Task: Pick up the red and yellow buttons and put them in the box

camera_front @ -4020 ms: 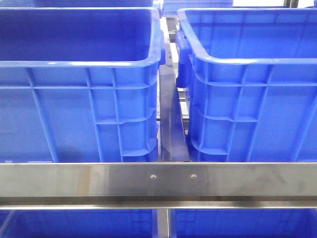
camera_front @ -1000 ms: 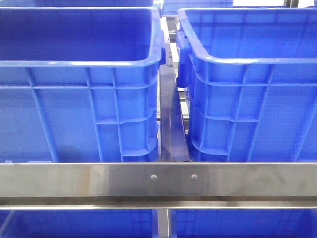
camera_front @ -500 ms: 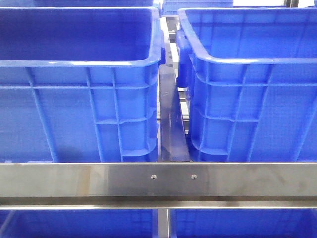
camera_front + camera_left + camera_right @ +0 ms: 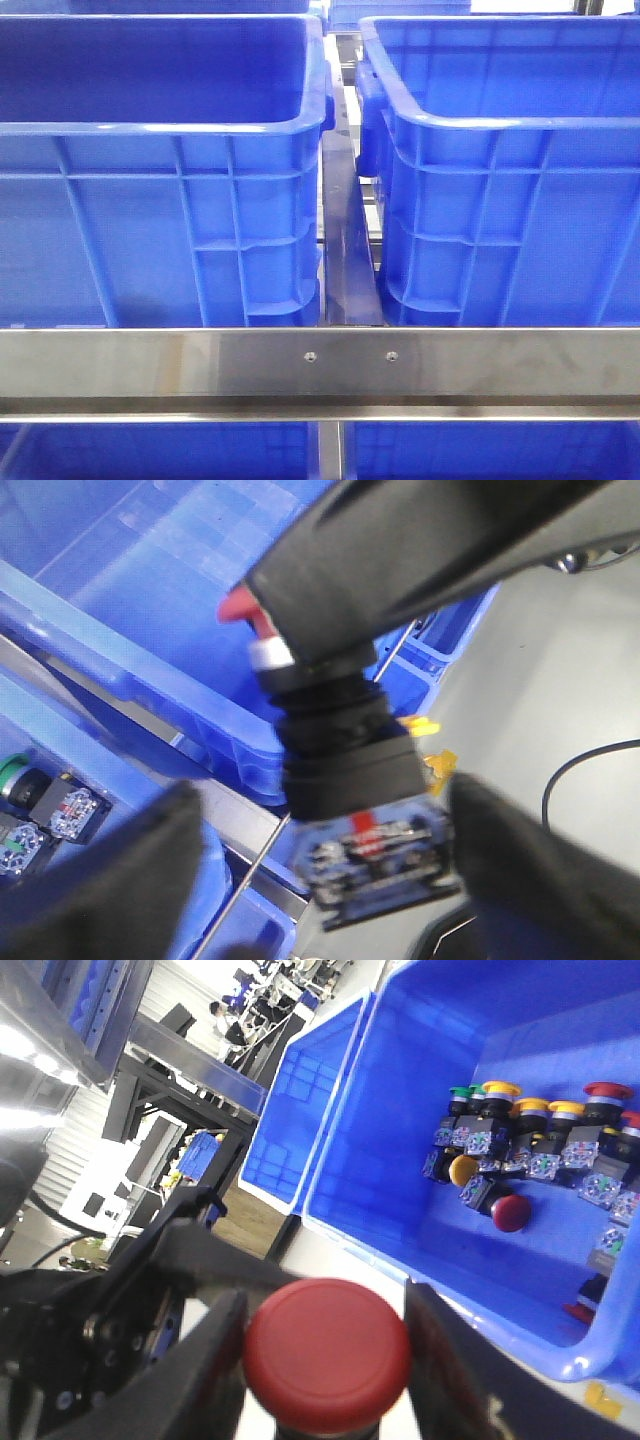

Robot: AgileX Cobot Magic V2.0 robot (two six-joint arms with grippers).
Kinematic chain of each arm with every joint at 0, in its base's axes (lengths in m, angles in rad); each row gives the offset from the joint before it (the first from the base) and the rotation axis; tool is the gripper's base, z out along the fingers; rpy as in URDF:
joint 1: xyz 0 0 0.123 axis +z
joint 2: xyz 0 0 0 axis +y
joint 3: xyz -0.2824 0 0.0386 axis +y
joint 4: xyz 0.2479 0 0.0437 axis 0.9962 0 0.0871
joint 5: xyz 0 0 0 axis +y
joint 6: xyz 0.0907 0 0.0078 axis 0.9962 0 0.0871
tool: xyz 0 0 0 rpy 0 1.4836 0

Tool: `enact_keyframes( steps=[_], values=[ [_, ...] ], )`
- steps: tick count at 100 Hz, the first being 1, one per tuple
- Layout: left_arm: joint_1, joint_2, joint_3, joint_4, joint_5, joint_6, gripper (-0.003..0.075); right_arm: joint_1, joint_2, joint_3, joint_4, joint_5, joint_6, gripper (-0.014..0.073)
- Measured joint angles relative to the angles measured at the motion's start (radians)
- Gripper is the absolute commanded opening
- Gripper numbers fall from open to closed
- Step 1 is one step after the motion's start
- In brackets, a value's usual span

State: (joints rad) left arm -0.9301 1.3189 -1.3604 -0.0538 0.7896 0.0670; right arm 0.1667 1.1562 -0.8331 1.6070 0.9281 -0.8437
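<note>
A red button with a round mushroom cap (image 4: 327,1353) sits between the fingers of my right gripper (image 4: 325,1310), which is shut on it. The same button shows in the left wrist view with a red cap (image 4: 240,608), a black body (image 4: 345,750) and a contact block (image 4: 385,865). My right gripper's fingers (image 4: 400,570) hold it from above there. My left gripper (image 4: 327,790) is open, one finger on each side of the block and apart from it. More buttons, red (image 4: 510,1213) and yellow (image 4: 463,1169), lie in a blue crate (image 4: 420,1110). Neither gripper shows in the front view.
Two blue crates, one left (image 4: 160,200) and one right (image 4: 500,200), stand behind a steel rail (image 4: 320,365). In the left wrist view a crate (image 4: 150,580) and a lower bin holding a green button (image 4: 15,770) lie below. A black cable (image 4: 590,765) lies on the grey floor.
</note>
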Motion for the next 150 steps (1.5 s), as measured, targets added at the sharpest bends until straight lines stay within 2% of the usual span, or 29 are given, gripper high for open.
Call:
enact_keyframes(
  steps=[36,48,76,98,112,133,150],
  values=[
    [0.000,0.000,0.000,0.019,0.013,-0.007,0.0589,0.000,0.000,0.000,0.024,-0.088,-0.089,0.0160],
    [0.032,-0.015,0.000,0.032,0.015,-0.028,0.0589,0.000,0.000,0.000,0.042,-0.135,-0.131,0.0160],
    [0.264,-0.102,0.052,0.038,-0.014,-0.052,0.0589,0.000,-0.002,0.000,0.057,-0.259,-0.209,0.0160],
    [0.501,-0.252,0.210,0.038,-0.071,-0.067,0.0589,0.000,-0.002,0.000,0.061,-0.297,-0.222,0.0160],
    [0.616,-0.391,0.341,0.038,-0.123,-0.079,0.0589,0.000,-0.002,0.000,0.063,-0.319,-0.230,0.0160],
    [0.738,-0.628,0.533,0.038,-0.191,-0.097,0.0587,0.000,-0.002,0.000,0.068,-0.350,-0.253,0.0160],
    [0.770,-0.783,0.651,0.038,-0.224,-0.098,0.0563,0.000,-0.002,0.000,0.072,-0.431,-0.302,0.0160]
  ],
)
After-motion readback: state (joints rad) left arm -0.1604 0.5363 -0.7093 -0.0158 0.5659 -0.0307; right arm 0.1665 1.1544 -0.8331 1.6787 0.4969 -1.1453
